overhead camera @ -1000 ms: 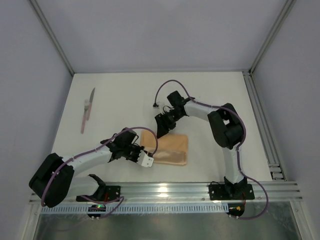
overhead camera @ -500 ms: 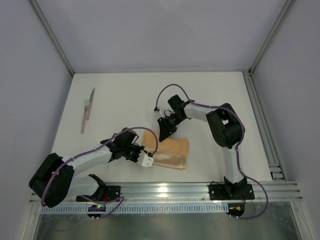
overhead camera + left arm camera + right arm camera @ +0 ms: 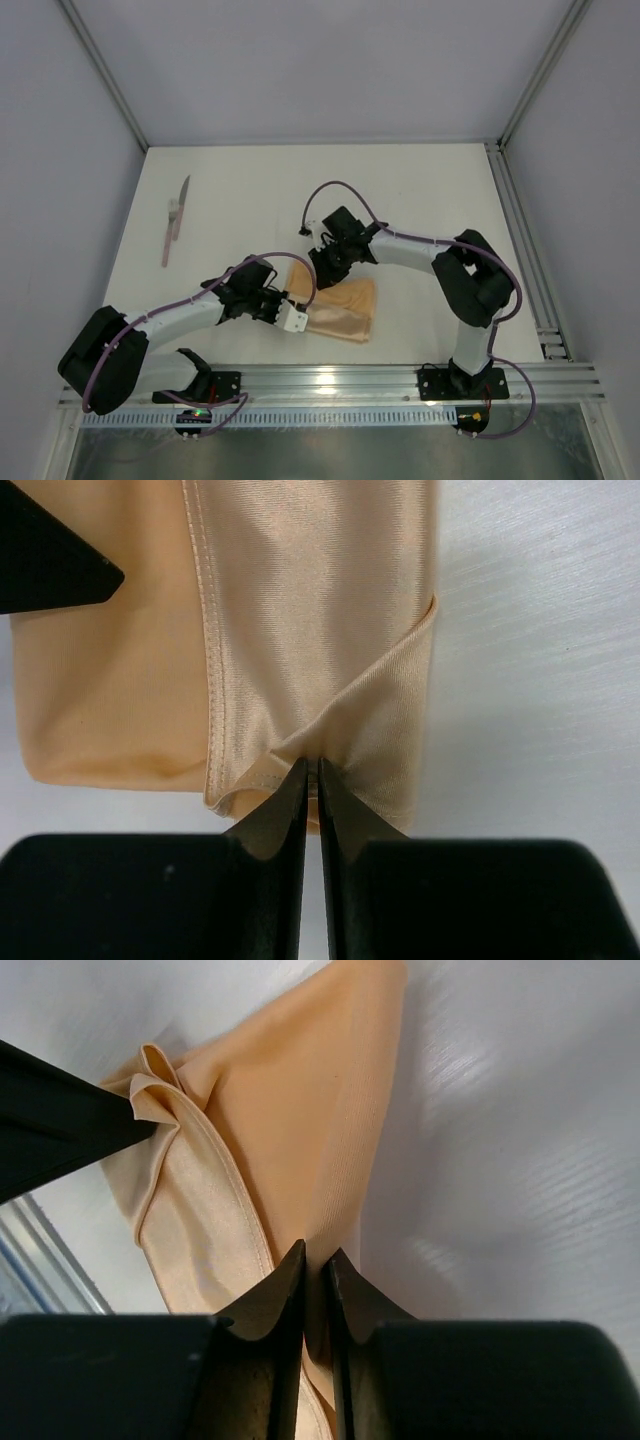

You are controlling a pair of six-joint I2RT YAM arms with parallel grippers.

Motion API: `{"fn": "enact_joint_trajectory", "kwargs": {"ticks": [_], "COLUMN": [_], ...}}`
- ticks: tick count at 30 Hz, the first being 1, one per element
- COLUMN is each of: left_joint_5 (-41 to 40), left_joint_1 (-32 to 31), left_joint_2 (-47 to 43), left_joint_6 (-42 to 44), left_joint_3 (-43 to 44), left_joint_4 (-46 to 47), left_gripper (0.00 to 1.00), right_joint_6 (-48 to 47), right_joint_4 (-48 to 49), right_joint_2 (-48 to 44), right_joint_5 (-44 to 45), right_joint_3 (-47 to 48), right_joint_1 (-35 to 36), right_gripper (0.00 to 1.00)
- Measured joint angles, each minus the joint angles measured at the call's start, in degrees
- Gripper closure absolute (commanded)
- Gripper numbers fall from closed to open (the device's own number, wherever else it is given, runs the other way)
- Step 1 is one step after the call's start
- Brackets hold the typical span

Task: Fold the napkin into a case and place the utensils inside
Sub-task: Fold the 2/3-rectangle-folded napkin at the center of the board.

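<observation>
1. Top cam gave you the whole layout. The napkin [image 3: 350, 310] lay folded on the white table [image 3: 420, 190], toward the near edge, between the two arms. Neither wrist cam showed that much.
2. Only the top cam had the utensils [image 3: 174, 225]: silver blade w/ a pale pink handle, far left of the table, well apart from the napkin, and neither arm was touching them.
3. From up there the left gripper [image 3: 303, 322] sat at the napkin's near-left edge and the right gripper [image 3: 322, 283] partway along its far edge. The jaws were too small to read in that view tho.
4. The left wrist cam filled that in. Jaws were all but together, w/ a puckered bit of the napkin's edge pinched between the tips, and a stitched hem ran up the cloth away from them.
5. Right wrist cam: jaws down to a thin slit w/ a fold of the peach cloth running into it, so it was gripping the napkin too.
6. Each wrist cam also caught the other arm's finger as a black wedge on its left side, right by the cloth.
</observation>
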Motion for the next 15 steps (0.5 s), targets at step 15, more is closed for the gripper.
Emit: {"fn": "enact_joint_trajectory", "kwargs": {"ticks": [15], "left_joint_5": [-0.87], "left_joint_1": [0.00], "left_joint_2": [0.09], "left_joint_6": [-2.03], "left_joint_3": [0.00], "left_joint_4": [0.72], "left_gripper": [0.91], "right_joint_6": [11.91], "right_joint_4": [3.98], "right_joint_2": [-7.50], "right_joint_5": [28.72], "right_joint_3": [-5.86], "right_joint_1": [12.50], "right_gripper": [0.83]}}
